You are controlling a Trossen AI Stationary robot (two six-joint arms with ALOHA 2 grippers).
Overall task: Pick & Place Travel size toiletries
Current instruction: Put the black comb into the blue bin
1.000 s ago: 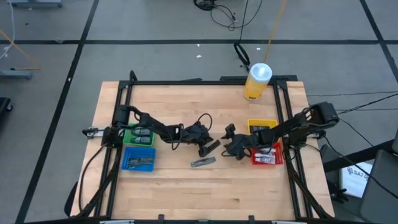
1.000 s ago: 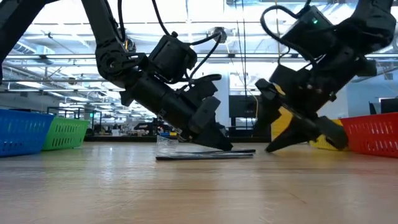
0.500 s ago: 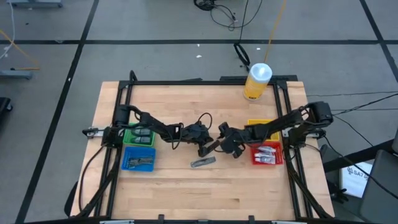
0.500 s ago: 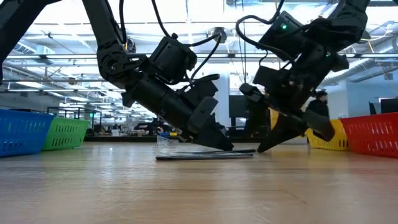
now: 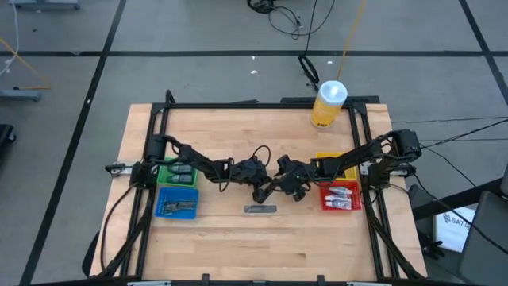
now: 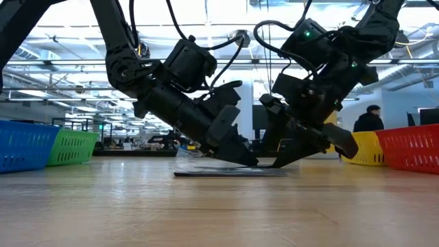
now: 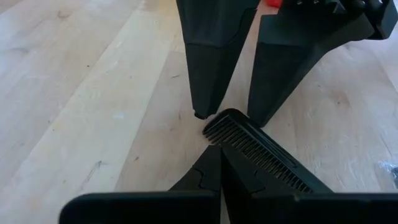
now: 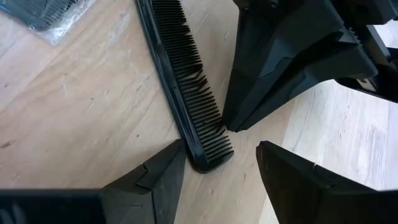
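Observation:
A black comb [image 8: 180, 68] lies low over the middle of the table between my two grippers. My left gripper [image 5: 264, 191] is shut on it near one end. My right gripper [image 5: 282, 189] is open, and its fingers [image 7: 211, 68] stand on either side of the comb's free end [image 7: 217, 119]; I cannot tell whether they touch it. A grey packet [image 5: 259, 210] lies flat on the table just nearer, a comb showing through its clear wrap [image 8: 43, 12]. My left gripper [image 7: 219, 158] pinches the comb between its two shut fingers, close to one end [image 7: 231, 134]. It comes slanting down from the table's left, across the comb. A short end sticks out past the fingertips. The comb lies flat just over the wood; I cannot tell whether it rests there.
Green bin [image 5: 176, 173] and blue bin [image 5: 176, 202] sit at the table's left, both holding items. Yellow bin [image 5: 333, 161] and red bin [image 5: 341, 197] sit at the right. A yellow bottle with a white cap [image 5: 328, 103] stands at the far edge. A person [image 6: 370, 120] stands in the room behind.
My right gripper has moved toward the table's left, up to my left gripper and the comb's free end, staying low and open. The grey packet has turned a little: it slanted before and now lies level with the near edge.

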